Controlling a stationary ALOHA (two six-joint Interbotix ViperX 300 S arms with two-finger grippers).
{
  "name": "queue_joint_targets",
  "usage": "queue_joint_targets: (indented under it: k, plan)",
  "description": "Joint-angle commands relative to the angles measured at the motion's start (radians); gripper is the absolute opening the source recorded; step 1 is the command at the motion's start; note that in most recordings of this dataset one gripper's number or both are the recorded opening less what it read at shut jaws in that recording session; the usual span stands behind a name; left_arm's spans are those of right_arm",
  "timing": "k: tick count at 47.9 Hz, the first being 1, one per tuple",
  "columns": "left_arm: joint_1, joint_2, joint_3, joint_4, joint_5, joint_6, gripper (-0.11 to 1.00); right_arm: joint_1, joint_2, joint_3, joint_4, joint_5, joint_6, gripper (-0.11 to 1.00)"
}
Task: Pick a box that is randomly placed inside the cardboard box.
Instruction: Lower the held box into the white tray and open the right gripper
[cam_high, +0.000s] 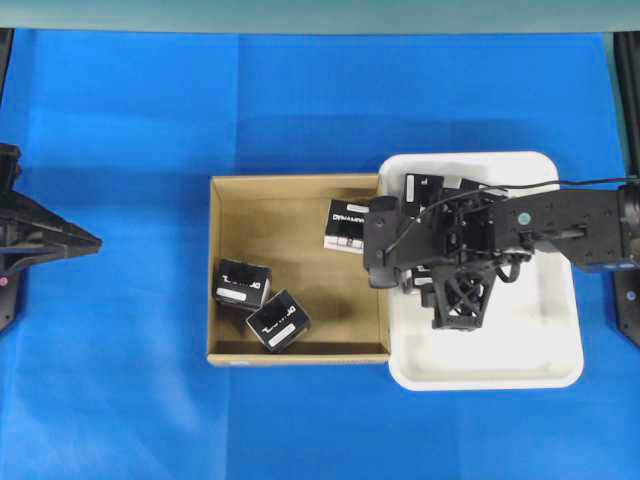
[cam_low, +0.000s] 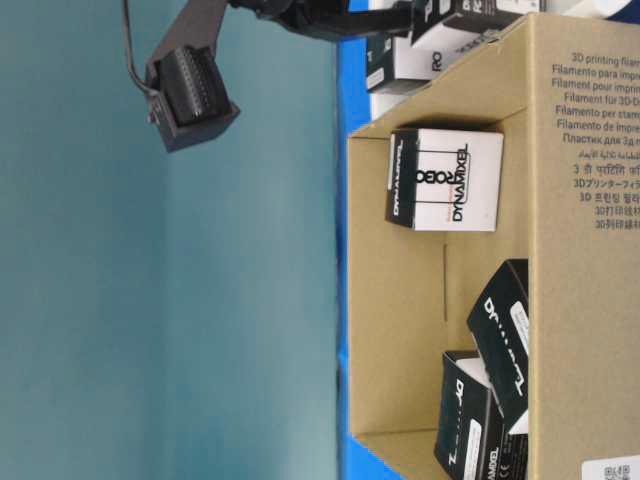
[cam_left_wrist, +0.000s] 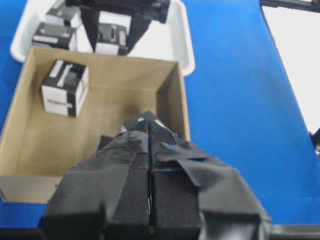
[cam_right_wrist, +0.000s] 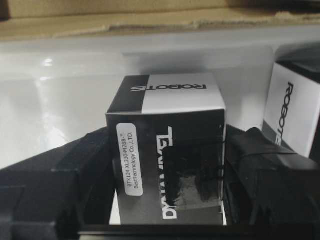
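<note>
One box (cam_right_wrist: 165, 125), black with a white label strip, is pinched between the fingers of the right claw (cam_right_wrist: 170, 137), low inside the white tray (cam_high: 500, 350). Just beside the claw on one side stands a second small carton (cam_right_wrist: 290, 115). Beyond the tray wall ahead of the claw lies the cardboard box (cam_high: 215, 270), holding three more black cartons (cam_high: 243, 284); one is close to the claw and two are farther off. Well apart across the blue counter (cam_high: 120, 120), the left claw (cam_left_wrist: 148, 119) has its fingers pressed together, holding nothing.
</note>
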Motion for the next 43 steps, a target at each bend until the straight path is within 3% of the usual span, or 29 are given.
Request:
queue_joint_targets:
  k: [1,18,20,25,28,43]
  plan:
    - [-0.005,0.003,-0.014,0.002,-0.005,0.002,-0.07,-0.002,0.012,-0.018,0.000,-0.002,0.005,0.61]
    - [-0.006,0.009,-0.011,0.002,-0.005,-0.002,-0.07,-0.011,0.018,-0.031,0.000,-0.006,0.005,0.61]
    - [-0.006,0.009,-0.011,0.003,-0.005,-0.002,-0.07,-0.011,0.018,-0.031,0.000,-0.006,0.003,0.66]
    - [-0.006,0.009,-0.011,0.003,-0.005,-0.002,-0.07,-0.011,0.018,-0.031,-0.003,-0.008,0.002,0.92]
    - [-0.006,0.009,-0.011,0.003,-0.005,0.000,-0.07,-0.011,0.018,-0.032,-0.017,-0.005,0.003,0.99]
    - [-0.006,0.009,-0.011,0.002,-0.005,-0.002,-0.07,-0.005,0.003,-0.046,-0.025,0.011,0.023,1.00]
